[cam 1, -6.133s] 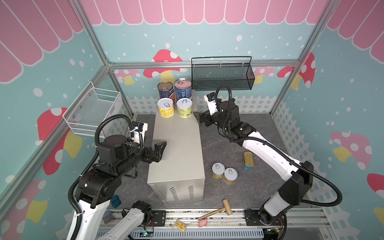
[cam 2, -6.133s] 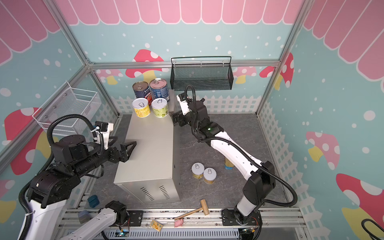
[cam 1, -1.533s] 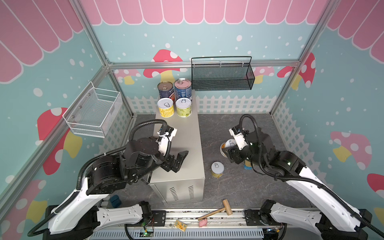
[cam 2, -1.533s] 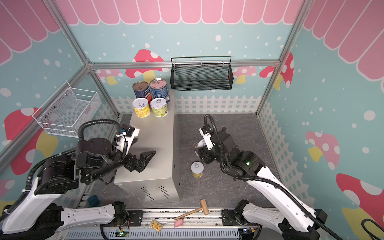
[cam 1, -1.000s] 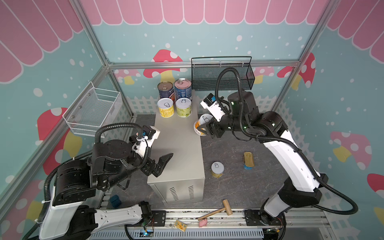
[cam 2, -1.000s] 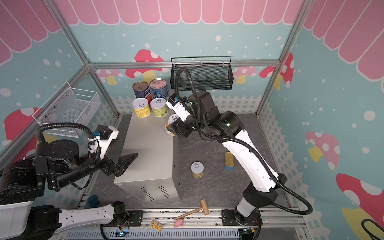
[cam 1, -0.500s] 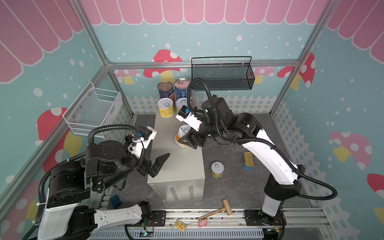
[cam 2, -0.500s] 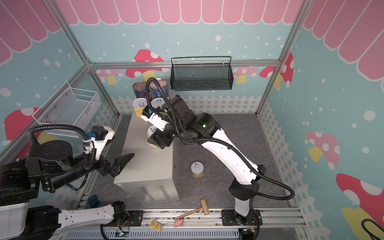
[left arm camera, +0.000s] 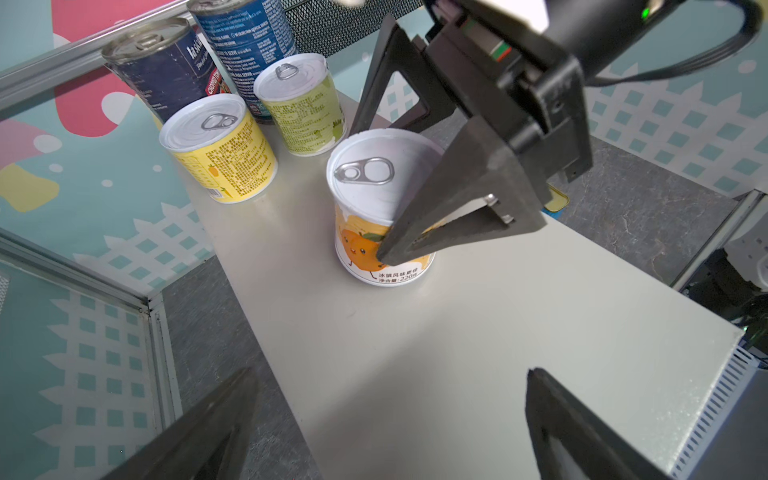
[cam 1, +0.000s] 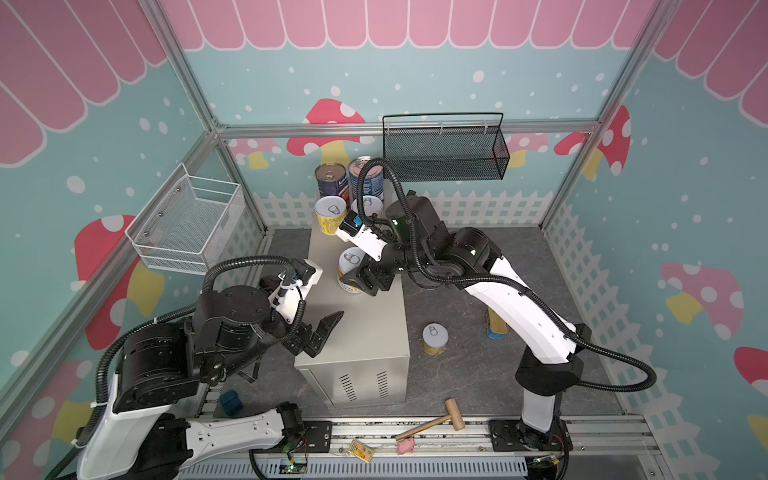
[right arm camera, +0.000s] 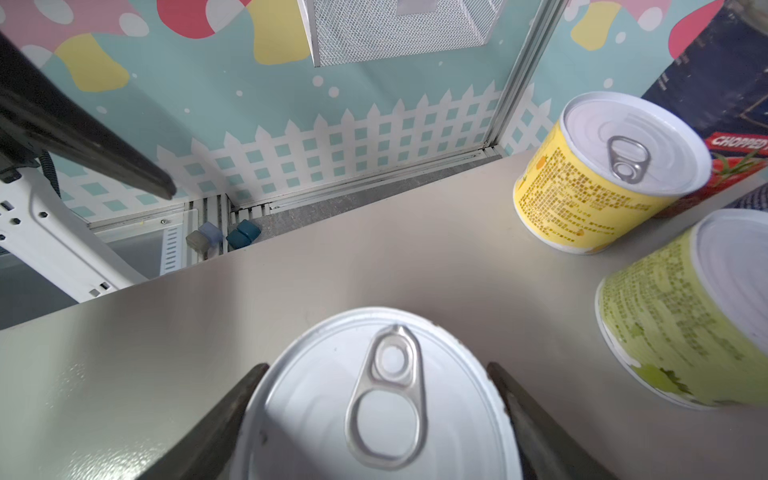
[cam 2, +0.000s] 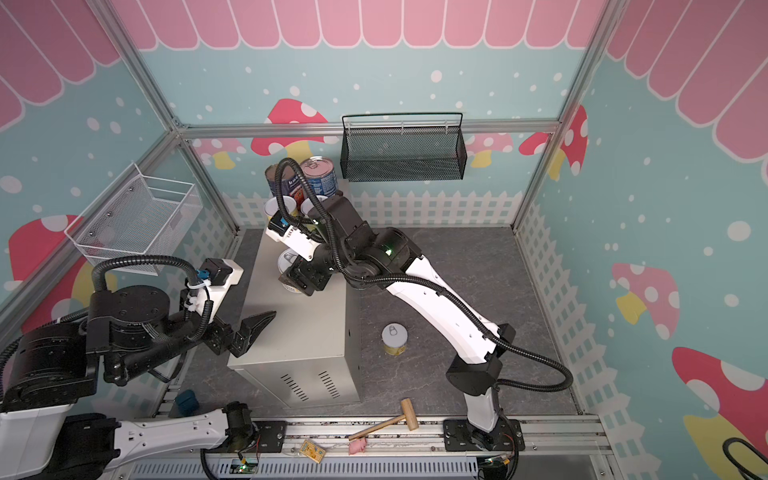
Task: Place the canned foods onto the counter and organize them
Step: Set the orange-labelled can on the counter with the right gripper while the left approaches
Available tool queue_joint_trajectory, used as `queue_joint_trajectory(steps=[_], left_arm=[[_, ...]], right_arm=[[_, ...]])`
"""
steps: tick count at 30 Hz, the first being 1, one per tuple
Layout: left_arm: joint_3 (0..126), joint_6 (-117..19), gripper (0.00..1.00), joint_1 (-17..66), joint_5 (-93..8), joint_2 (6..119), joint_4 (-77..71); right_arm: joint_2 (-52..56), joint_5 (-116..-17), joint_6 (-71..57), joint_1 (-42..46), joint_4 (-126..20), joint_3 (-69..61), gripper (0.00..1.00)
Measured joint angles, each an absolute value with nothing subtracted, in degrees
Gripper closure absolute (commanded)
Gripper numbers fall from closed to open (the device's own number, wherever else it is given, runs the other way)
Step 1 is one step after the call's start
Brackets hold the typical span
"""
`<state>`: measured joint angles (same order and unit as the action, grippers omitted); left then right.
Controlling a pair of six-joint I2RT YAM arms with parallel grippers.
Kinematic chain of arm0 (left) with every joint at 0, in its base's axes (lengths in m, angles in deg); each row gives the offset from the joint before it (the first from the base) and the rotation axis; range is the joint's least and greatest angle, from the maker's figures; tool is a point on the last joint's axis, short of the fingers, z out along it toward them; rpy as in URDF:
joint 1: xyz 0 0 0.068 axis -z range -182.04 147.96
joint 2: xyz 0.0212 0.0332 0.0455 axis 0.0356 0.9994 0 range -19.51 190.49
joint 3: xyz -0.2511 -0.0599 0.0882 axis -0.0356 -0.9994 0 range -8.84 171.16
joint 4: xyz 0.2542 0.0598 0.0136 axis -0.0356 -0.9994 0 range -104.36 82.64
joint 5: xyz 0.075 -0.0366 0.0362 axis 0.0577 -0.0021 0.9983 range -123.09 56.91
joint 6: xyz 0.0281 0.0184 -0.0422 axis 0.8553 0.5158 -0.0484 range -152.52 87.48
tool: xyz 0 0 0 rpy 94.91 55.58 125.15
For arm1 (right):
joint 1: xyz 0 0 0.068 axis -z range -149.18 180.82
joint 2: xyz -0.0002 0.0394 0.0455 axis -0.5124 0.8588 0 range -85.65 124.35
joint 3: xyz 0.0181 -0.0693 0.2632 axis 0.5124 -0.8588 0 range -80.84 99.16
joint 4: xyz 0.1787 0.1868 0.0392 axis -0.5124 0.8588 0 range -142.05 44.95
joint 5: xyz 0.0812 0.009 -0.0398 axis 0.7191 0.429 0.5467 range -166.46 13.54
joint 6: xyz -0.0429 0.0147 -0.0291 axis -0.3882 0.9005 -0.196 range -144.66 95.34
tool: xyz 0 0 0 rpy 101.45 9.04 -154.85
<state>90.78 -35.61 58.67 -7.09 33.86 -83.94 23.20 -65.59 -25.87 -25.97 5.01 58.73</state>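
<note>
1. Left gripper (cam 1: 325,336) hovers over the near left edge of the counter (cam 1: 365,332), jaws spread wide and empty.
2. Right gripper (cam 1: 365,283) straddles a short can (cam 1: 350,262) at the counter's middle. Whether the jaws pinch it or stand just clear, I cannot tell.
3. The short can stands upright, axis vertical, silver pull-tab lid up, with a cartoon orange on its yellow-and-white label.

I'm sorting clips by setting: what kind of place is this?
Likely a staged robot test cell dressed as a toy pantry, not a real kitchen: mushroom-print walls on an aluminium frame, robot arms bolted to a front rail, and cans lined up on a metal box.
</note>
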Motion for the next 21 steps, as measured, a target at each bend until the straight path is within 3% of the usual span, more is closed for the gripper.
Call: queue_joint_trajectory(steps=[10, 21], left_arm=[[87.3, -36.0, 0.01, 58.7, -7.1, 33.3, -79.9], [85.1, -36.5, 0.01, 54.0, -9.9, 35.9, -72.0]], right_arm=[[21.4, -69.6, -25.8, -26.0, 0.4, 56.6, 0.07], [-8.4, -77.0, -23.9, -25.9, -12.2, 24.1, 0.03]])
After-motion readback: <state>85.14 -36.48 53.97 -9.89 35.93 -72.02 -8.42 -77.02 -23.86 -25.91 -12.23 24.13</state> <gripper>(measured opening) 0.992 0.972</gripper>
